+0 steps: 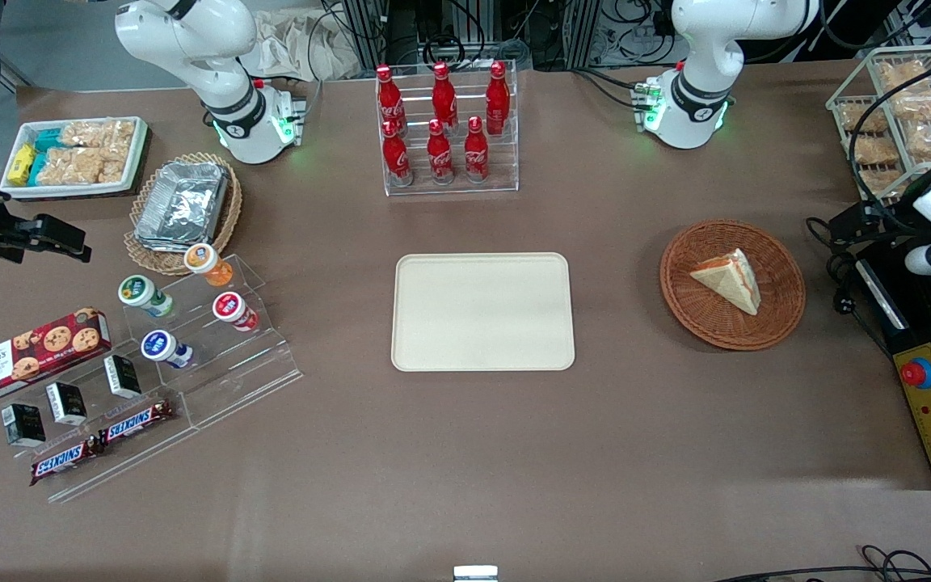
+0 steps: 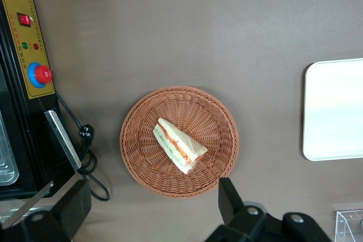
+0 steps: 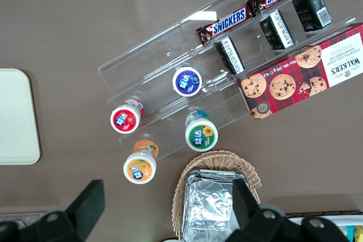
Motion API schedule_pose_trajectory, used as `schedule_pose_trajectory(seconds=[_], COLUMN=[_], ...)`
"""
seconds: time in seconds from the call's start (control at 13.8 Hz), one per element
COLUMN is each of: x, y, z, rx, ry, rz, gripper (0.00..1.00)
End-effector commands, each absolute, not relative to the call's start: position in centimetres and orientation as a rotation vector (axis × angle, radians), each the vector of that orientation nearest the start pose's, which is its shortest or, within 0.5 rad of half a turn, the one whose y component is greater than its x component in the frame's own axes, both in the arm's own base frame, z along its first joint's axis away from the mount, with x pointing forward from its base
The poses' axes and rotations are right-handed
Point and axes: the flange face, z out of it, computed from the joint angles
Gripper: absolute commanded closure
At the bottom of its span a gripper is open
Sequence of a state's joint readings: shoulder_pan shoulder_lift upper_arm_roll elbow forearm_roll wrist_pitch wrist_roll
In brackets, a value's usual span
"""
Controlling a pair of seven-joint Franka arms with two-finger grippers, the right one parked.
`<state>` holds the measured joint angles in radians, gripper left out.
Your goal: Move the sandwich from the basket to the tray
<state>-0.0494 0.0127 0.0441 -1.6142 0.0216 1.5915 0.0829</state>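
While the sandwich (image 1: 728, 280) lies inside the basket (image 1: 781, 323), the transfer has not begun; judged stage: approach, before any grasp.

Item, sandwich: triangular wedge of pale bread, resting flat on the weave near the basket's middle, touching nothing but the wicker. Filling stripe of orange-red and green runs along one cut edge. In the left wrist view the sandwich (image 2: 179, 145) shows as an elongated shape lying diagonally across the basket (image 2: 142, 160).

Item, gripper (image 2: 154, 203): left arm's, spread wide and holding nothing. Two dark fingers (image 2: 231, 199) show at the frame's border, one to each side of the basket, and the sandwich lies between their lines but well clear of both. The camera looks straight down on the basket, so the gripper hangs high above it. In the front view the arm's end sits at the working arm's end of the table, beside the basket.

Item, tray (image 1: 482, 311): cream-beige, bare, flat on the table, well apart from the basket toward the parked arm's end.

Relation governing the coming move: the wedge is below the gripper and slightly ahead of it. A descent looks needed, probably with the wrist turned so the fingers close across the wedge's short width rather than along its length.
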Motion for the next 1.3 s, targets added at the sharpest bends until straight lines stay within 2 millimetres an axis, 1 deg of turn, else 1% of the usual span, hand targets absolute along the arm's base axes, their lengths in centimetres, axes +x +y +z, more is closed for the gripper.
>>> schedule_pose_trajectory(seconds=[0.0,0.36,0.72,0.79,0.94,1.08,1.16,1.23], x=[55.6,55.6,54.7,54.3,53.8,52.9,52.3,51.6], y=[-0.3,-0.4,-0.2,-0.3,-0.4,-1.5,-1.6,-1.8], z=[60.6,60.7,60.8,61.1,60.6,60.1,59.8,58.9], rx=[-3.126,-3.126,-3.128,-3.128,-3.128,-3.126,-3.126,-3.127], ry=[0.163,0.151,0.136,0.136,0.117,0.070,0.030,-0.001], rz=[0.073,0.078,0.147,0.145,0.171,0.166,0.149,0.120], gripper=[0.00,0.00,0.00,0.00,0.00,0.00,0.00,0.00])
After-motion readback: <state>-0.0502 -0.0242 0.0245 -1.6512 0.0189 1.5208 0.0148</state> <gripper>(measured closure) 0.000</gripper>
